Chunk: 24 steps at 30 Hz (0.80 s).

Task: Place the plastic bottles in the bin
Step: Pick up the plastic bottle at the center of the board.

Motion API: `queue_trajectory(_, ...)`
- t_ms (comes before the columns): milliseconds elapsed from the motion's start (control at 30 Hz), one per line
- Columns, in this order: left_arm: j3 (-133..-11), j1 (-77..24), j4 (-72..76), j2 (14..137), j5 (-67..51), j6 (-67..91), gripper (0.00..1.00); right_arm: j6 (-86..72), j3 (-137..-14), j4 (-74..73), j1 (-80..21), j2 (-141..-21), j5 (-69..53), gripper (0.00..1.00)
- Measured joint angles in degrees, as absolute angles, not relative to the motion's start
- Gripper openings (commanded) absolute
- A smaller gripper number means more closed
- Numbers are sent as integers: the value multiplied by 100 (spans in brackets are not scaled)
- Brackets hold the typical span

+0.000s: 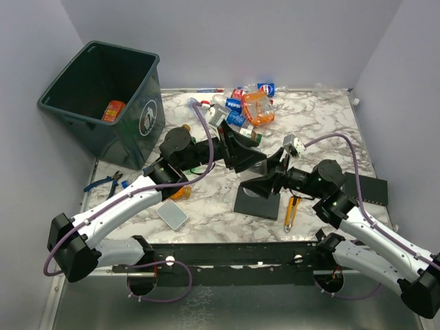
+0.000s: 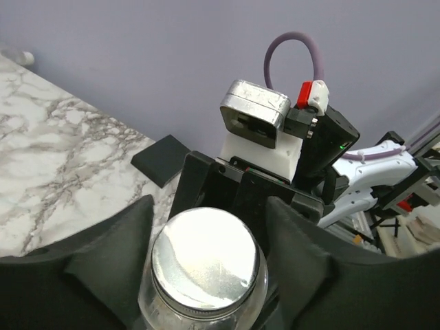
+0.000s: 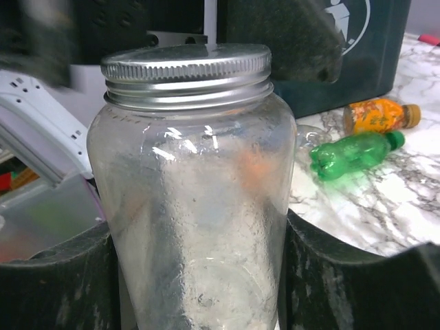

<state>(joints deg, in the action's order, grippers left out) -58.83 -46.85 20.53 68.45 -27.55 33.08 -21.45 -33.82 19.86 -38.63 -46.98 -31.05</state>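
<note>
Above the middle of the marble desk (image 1: 323, 130), two robot arms meet over a clear bottle (image 3: 192, 206) with a silver screw lid (image 2: 206, 251). The bottle is held off the surface, well apart from the bin (image 1: 103, 134) at the far left corner.

The right claw (image 3: 199, 234) pinches the bottle low on its body, with a black pad pressed to each side. The left claw (image 2: 210, 227) flanks the lidded end, its fingers just beside the lid. Whether they grip it or stand slightly clear cannot be told.

The bottle looks empty, so it is probably light. Its wall seems smooth and fairly stiff, and likely to slip under a loose hold. The straight body below the shoulder looks the safest place to take it, as the rounded lid offers little purchase.

The left arm reaches from the near left corner, past the bin's front. The right arm folds in from the near right, elbow raised. Their wrists face each other, above a black pad (image 1: 260, 203).

More plastic bottles (image 1: 251, 106) lie heaped at the far edge, and an orange one (image 1: 113, 110) already sits in the bin.
</note>
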Motion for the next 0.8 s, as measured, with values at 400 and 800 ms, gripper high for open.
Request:
queue_trajectory(400, -6045, -4676, 1911, 6742, -2779, 3854, 72, -1367, -3306, 2296, -3863, -4724, -3009, 12)
queue_trajectory(800, -6073, -4657, 1616, 6740, -2783, 3625, 82, -1286, -3238, 2307, -3863, -4722, -2967, 11)
